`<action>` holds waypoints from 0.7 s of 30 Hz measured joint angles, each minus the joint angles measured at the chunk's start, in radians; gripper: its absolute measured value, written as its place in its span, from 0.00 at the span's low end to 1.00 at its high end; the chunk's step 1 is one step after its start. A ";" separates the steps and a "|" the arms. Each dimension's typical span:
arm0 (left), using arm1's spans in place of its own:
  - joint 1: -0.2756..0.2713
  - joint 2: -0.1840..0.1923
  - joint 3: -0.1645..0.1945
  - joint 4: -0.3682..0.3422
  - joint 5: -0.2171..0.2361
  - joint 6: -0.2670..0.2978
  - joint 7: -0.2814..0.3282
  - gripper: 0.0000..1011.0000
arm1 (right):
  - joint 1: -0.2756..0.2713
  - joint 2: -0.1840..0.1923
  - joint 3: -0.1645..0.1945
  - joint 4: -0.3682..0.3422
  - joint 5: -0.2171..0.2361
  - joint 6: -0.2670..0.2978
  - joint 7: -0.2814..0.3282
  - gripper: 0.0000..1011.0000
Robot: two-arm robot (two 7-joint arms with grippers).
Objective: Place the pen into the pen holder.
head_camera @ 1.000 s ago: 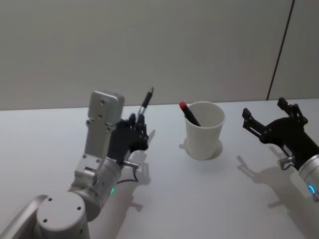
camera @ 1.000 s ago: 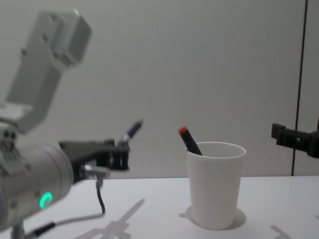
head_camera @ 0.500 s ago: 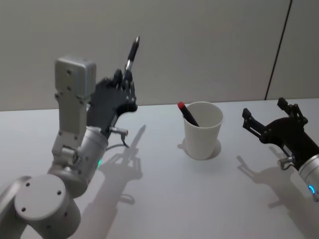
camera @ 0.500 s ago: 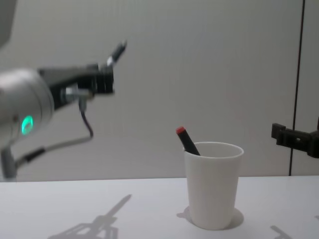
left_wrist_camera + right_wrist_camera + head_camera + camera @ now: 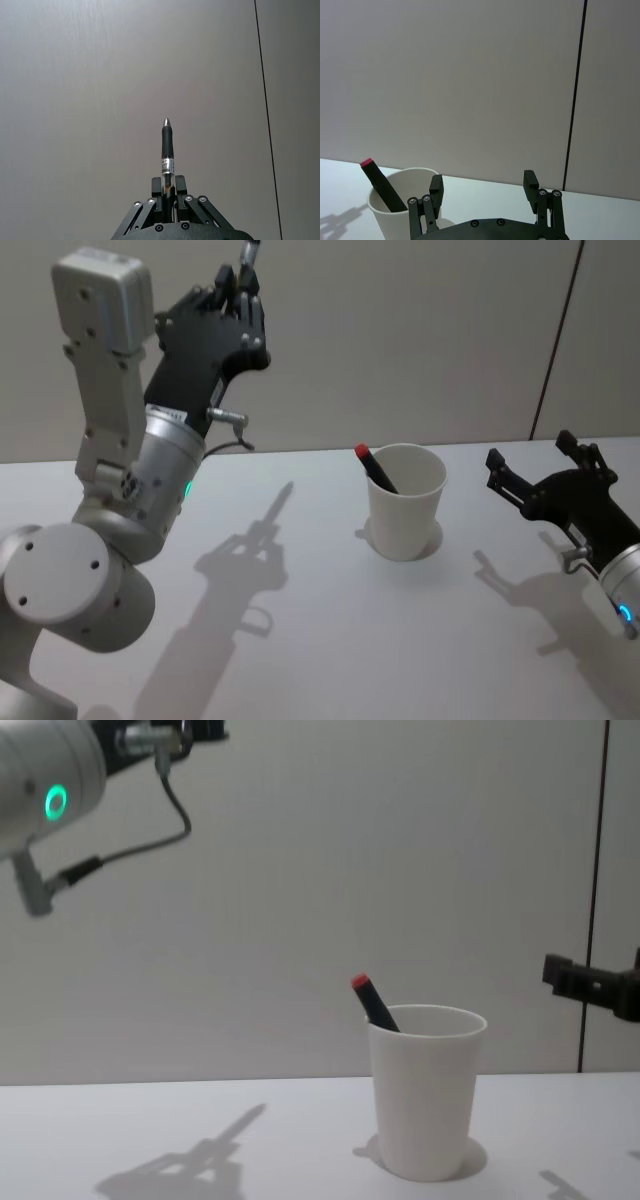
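Note:
My left gripper (image 5: 240,285) is raised high above the table's left side, shut on the pen (image 5: 248,252). In the left wrist view the pen (image 5: 167,147) is black with a clear barrel and a metal tip, and it sticks straight out of the left gripper (image 5: 168,184). The pen holder (image 5: 405,502), a white paper cup, stands upright on the table right of centre, well below and to the right of the pen. My right gripper (image 5: 530,455) hovers open to the right of the cup (image 5: 400,207), and the right wrist view shows nothing between its fingers (image 5: 436,184).
A black marker with a red cap (image 5: 373,466) leans inside the cup against its left rim, also plain in the chest view (image 5: 372,1000). The white table (image 5: 320,640) is bounded by a grey wall behind, and a dark vertical seam (image 5: 560,340) runs down the wall on the right.
My left arm has lifted the pen from just above the table up to the top of the head view. The cup, the marker and the right gripper have stayed put.

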State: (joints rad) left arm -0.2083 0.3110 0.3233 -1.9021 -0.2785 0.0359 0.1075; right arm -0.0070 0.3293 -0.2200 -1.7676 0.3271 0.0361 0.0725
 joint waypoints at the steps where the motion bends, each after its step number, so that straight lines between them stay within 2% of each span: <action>1: -0.008 -0.003 -0.003 0.000 0.001 -0.004 -0.005 0.16 | 0.002 -0.003 0.001 -0.001 0.012 0.001 0.002 0.99; 12: -0.043 -0.019 -0.016 0.000 0.006 -0.027 -0.029 0.16 | 0.027 -0.029 0.007 -0.010 0.126 0.028 0.028 0.99; 15: -0.047 -0.020 -0.018 0.000 0.006 -0.029 -0.032 0.16 | 0.039 -0.041 0.009 -0.016 0.178 0.044 0.041 0.99; 21: -0.054 -0.023 -0.020 0.000 0.007 -0.033 -0.037 0.16 | 0.059 -0.058 0.012 -0.025 0.250 0.069 0.057 0.99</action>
State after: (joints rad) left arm -0.2624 0.2875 0.3030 -1.9017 -0.2719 0.0028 0.0708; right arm 0.0522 0.2714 -0.2079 -1.7927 0.5773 0.1054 0.1296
